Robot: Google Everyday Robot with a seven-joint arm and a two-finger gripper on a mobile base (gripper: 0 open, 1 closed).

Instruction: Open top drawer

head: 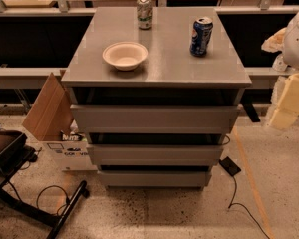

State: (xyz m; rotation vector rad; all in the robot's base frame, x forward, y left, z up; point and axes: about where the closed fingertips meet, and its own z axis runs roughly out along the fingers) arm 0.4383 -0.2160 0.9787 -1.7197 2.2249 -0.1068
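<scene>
The grey cabinet point(157, 59) stands in the middle of the camera view with three drawers stacked down its front. The top drawer point(154, 118) is the widest one, a plain flat front without a handle, just under a dark gap below the cabinet top. None of its inner box shows. The two narrower drawer fronts point(154, 154) sit below it. My gripper point(288, 101), yellowish, hangs at the right edge of the view, to the right of the cabinet at about the top drawer's height. It is apart from the drawer and holds nothing that shows.
On the cabinet top stand a white bowl point(125, 55), a green-white can point(145, 12) and a blue can point(201, 36). A cardboard box point(52, 118) leans at the cabinet's left. A dark chair base point(20, 183) and cables point(239, 193) lie on the floor.
</scene>
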